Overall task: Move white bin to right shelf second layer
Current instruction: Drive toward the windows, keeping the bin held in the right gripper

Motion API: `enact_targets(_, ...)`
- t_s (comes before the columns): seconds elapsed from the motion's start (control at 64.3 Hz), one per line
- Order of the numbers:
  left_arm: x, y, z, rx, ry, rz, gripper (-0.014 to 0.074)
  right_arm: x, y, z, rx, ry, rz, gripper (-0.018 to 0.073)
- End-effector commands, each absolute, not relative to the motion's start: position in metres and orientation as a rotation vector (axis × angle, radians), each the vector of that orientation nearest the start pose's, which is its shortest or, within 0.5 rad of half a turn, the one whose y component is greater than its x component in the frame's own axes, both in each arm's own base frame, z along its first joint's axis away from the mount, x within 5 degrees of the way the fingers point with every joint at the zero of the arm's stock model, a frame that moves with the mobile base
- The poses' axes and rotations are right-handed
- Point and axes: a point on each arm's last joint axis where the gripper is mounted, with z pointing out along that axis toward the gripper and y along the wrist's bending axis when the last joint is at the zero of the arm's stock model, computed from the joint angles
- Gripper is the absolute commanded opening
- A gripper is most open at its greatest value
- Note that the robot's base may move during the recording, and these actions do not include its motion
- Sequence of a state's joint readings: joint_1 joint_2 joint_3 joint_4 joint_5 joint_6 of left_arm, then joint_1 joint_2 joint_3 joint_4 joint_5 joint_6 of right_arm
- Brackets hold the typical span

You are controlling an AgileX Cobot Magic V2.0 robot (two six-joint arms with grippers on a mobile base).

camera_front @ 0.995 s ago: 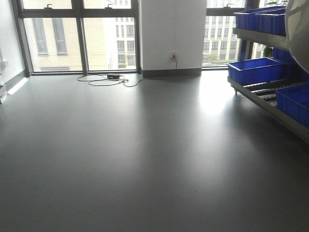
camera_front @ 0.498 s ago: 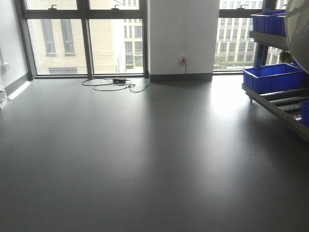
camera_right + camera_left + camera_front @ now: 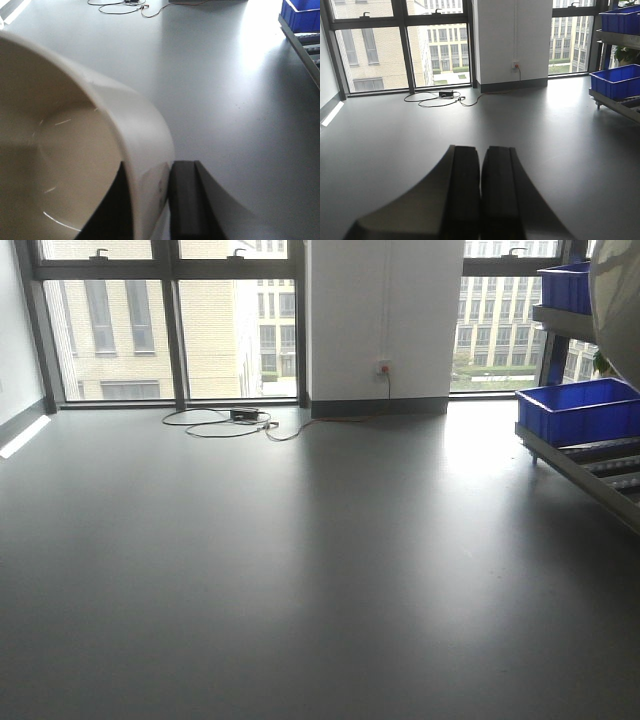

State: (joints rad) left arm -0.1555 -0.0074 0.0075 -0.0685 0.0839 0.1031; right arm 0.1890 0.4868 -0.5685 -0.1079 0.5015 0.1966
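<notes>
We find the right gripper (image 3: 150, 200) clamped on the wall of the white bin (image 3: 75, 150) (held above bare floor (image 3: 225, 100)); left gripper (image 3: 481, 200) closed, empty. We advise approaching the shelf (image 3: 585, 465), far right, slowly, rim level

The white bin (image 3: 147, 125) is showing smooth cream-white plastic with a soft sheen, its inner wall carrying a few fine pale scratches, while the jaws of the right gripper (image 3: 150, 170) and the left gripper (image 3: 481, 152) are looking like dull, matt black plastic. The floor (image 3: 300, 570) is lying smooth and grey with a satin gloss, mirroring the window light in a pale patch. The blue crates (image 3: 580, 410) are showing slightly glossy moulded plastic, and the shelf rail (image 3: 575, 472) beneath them is looking like pale brushed metal.
</notes>
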Motion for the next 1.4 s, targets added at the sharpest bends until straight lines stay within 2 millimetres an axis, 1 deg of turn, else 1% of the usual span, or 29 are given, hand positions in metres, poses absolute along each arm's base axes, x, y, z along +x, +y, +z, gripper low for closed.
enact_targets(0.0, 0.0558, -0.0090, 0.1994, 0.139, 1.501, -0.107, 0.0085, 0.0995, 0.0144, 0.3428, -0.049, 1.773, 0.160, 0.0034)
enact_targets(1.384, 0.0558, -0.0090, 0.1994, 0.139, 1.501, -0.107, 0.0085, 0.0995, 0.0144, 0.3428, -0.049, 1.773, 0.160, 0.0034)
